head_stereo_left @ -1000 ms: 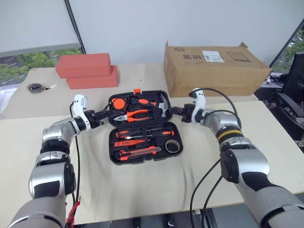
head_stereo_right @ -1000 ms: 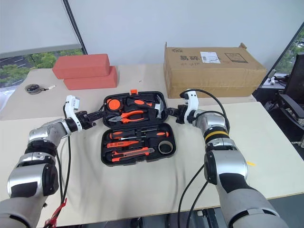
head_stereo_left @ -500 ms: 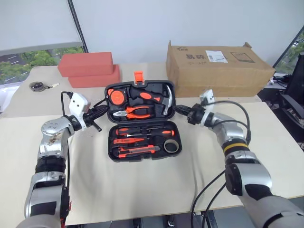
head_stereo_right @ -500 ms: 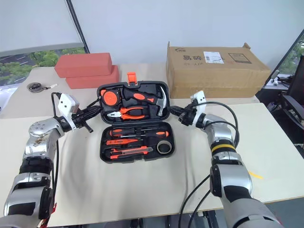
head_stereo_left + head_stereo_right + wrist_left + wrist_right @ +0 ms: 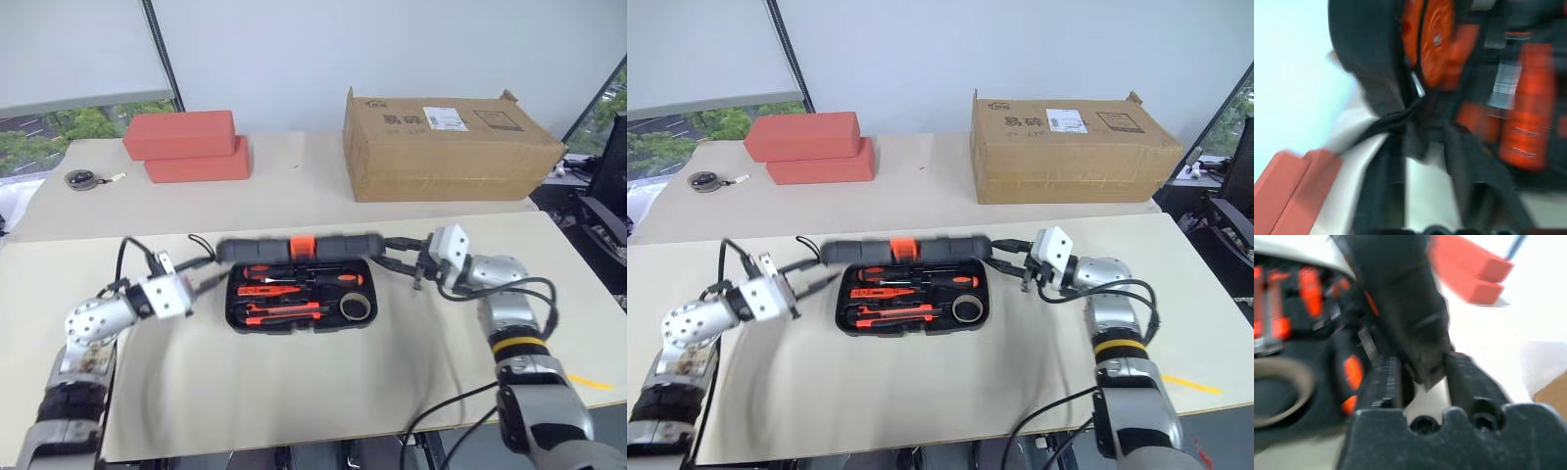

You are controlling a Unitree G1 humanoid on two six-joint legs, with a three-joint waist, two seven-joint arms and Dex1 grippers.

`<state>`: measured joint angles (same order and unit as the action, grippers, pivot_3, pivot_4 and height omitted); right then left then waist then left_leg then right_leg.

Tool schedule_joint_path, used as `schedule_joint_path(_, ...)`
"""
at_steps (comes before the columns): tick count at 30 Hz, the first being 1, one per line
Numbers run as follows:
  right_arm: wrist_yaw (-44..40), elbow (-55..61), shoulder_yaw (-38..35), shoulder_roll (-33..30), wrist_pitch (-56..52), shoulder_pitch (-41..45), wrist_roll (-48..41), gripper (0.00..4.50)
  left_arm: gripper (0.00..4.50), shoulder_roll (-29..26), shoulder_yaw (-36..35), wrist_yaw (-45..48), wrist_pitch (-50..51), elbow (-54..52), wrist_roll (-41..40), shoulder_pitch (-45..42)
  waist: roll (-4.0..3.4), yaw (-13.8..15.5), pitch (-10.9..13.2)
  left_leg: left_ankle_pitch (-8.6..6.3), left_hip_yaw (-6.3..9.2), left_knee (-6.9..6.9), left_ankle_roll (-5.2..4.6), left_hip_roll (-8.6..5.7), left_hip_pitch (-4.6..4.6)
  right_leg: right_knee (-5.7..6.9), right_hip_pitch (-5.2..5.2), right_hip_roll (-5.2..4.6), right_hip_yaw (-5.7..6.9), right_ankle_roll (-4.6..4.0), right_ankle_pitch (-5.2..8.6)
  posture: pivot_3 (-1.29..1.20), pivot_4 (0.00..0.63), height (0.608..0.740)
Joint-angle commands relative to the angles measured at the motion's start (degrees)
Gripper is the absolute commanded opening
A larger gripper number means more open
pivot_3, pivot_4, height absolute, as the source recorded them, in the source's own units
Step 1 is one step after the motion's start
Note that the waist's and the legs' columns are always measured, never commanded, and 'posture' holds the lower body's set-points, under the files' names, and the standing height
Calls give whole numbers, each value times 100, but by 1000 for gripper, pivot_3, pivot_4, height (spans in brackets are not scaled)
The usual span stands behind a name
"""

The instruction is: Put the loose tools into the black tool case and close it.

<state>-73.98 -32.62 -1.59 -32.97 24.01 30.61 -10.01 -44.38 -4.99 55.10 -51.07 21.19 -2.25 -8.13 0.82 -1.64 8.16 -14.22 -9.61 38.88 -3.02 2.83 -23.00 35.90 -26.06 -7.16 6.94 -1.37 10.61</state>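
Both pincers (image 5: 211, 278) (image 5: 392, 260) parted, arms low

A pale beige desk (image 5: 294, 392) fills the foreground; a second beige surface (image 5: 294, 181) adjoins it behind. A plain white wall (image 5: 392, 49) backs the scene. A window (image 5: 59, 122) with a white roller blind (image 5: 69, 49) shows green trees outside at the far left. A black office chair (image 5: 609, 186) stands at the right edge. Lighting is even daylight.
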Motion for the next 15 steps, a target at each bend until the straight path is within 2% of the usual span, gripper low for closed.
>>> schedule_joint_path(1, -757, 1335, 217, -924, -1285, -899, -259, 3215, 3010, -290, -422, -229, 211, 412, -427, 34, 0, 104, 0, -18, 0, 1, -27, -1, -3, 1, -2, -17, 6, 2, 6, 0, 150, 712)
schedule_joint_path(2, -867, 1780, 273, -1135, -1689, -1203, -383, 3253, 3461, -290, -597, -387, 625, 595, -621, -102, -1, 139, 0, -29, 2, 4, -46, -2, -5, 0, -1, -24, 11, 12, 13, 0, 150, 712)
schedule_joint_path(5, -886, 3042, 418, -1388, -2709, -1818, -786, 3253, 4438, -262, -877, -634, 1510, 1006, -1002, -594, 4, 196, 0, -26, 14, 18, -50, 1, -10, 0, 3, -28, 24, 40, 25, 0, 150, 712)
schedule_joint_path(8, -647, 3835, 684, -1294, -3337, -2002, -862, 3253, 4438, -79, -946, -750, 2359, 1082, -1294, -1222, 6, 209, 0, -19, 17, 21, -50, 2, 3, 0, 18, -30, 32, 63, 10, 0, 150, 712)
schedule_joint_path(10, -259, 4049, 869, -1010, -3680, -1901, -818, 3253, 4438, 109, -833, -785, 2803, 943, -1387, -1645, 8, 211, -1, -15, 15, 21, -50, 2, 15, -5, 29, -28, 35, 67, 8, 0, 150, 712)
schedule_joint_path(13, 547, 3825, 1109, -423, -3814, -1514, -379, 3253, 4438, 468, -473, -662, 3146, 628, -1337, -2229, 19, 228, -2, -4, 14, 24, -56, -1, 15, -8, 38, -23, 49, 74, 3, 0, 150, 712)
schedule_joint_path(15, 1157, 3250, 1141, -27, -3556, -1048, 8, 3253, 4438, 745, -185, -520, 3325, 460, -1283, -2593, 34, 223, -2, 2, 12, 26, -56, -7, 6, -8, 32, -22, 47, 75, 0, 0, 150, 712)
